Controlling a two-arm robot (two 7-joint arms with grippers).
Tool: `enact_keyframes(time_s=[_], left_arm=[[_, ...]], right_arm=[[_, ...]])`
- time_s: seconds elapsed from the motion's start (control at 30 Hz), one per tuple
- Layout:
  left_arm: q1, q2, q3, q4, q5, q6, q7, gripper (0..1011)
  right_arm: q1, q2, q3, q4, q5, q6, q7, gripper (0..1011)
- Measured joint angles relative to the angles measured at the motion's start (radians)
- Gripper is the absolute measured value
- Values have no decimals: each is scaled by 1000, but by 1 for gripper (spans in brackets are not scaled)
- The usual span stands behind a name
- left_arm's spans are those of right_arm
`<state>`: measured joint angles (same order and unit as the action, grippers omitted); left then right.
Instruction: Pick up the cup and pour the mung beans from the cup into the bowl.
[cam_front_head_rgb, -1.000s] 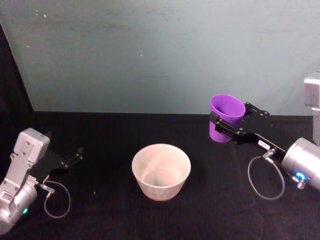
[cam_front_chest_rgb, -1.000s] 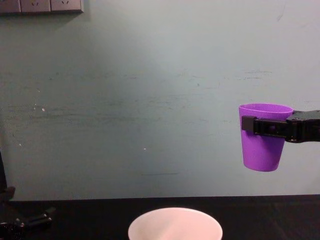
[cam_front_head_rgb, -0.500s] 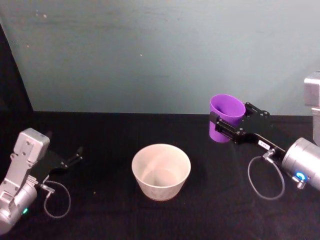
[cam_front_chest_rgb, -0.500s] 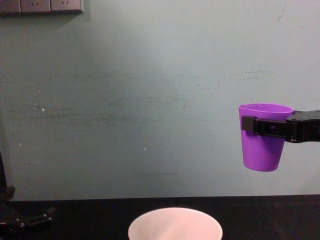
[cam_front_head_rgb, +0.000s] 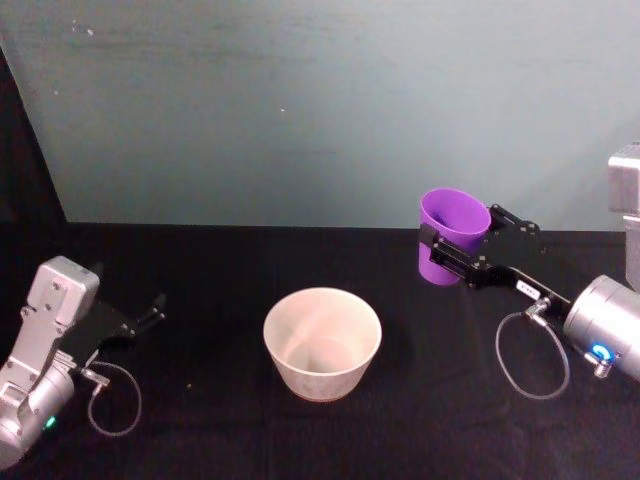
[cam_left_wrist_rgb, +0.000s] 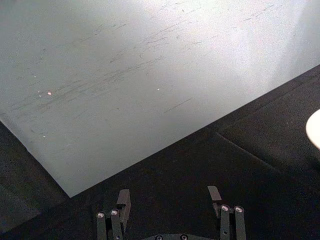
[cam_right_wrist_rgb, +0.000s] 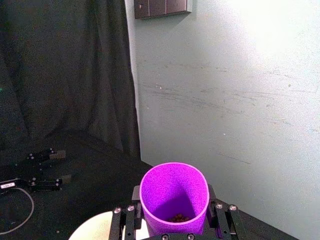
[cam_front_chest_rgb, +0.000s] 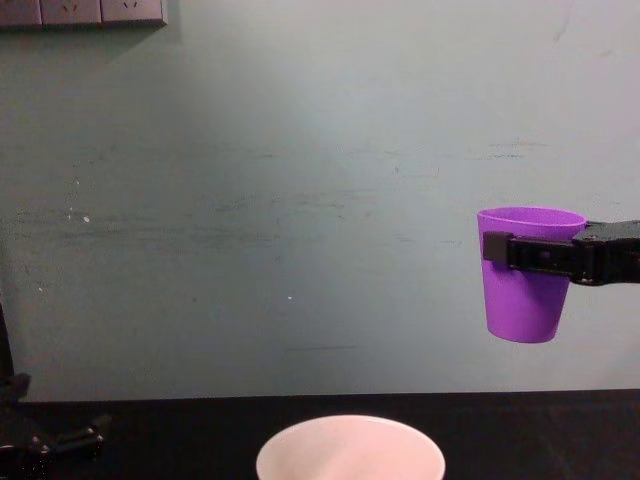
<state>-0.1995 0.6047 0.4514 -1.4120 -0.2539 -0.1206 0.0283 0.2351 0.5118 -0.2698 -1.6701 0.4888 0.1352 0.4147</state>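
The right gripper (cam_front_head_rgb: 468, 243) is clamped just under the rim of the cup (cam_front_head_rgb: 452, 218), which hangs upright at 2 o'clock from the bowl (cam_front_head_rgb: 318, 378). The cup is probably light, slick and thin-walled, so grip the upper wall firmly without crushing. The left gripper (cam_front_head_rgb: 152, 310) sits parked with its fingers apart at 9 o'clock.

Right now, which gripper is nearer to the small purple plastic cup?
Right. The right gripper clamps the cup in the air; the left gripper, open, sits left of the round white bowl.

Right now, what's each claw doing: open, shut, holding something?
Left claw: open, empty, low at the left.
Right claw: shut on the cup, held upright in the air.
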Motion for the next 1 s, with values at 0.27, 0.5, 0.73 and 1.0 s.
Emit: enact_keyframes(time_s=[0.27, 0.5, 0.73, 1.0], left_arm=[[0, 0, 0, 0, 0, 0, 0, 1000], [0, 0, 0, 0, 0, 0, 0, 1000], [0, 0, 0, 0, 0, 0, 0, 1000], [0, 0, 0, 0, 0, 0, 0, 1000]], right_arm=[[0, 0, 0, 0, 0, 0, 0, 722], [0, 0, 0, 0, 0, 0, 0, 722], [0, 0, 0, 0, 0, 0, 0, 722], [0, 0, 0, 0, 0, 0, 0, 722]])
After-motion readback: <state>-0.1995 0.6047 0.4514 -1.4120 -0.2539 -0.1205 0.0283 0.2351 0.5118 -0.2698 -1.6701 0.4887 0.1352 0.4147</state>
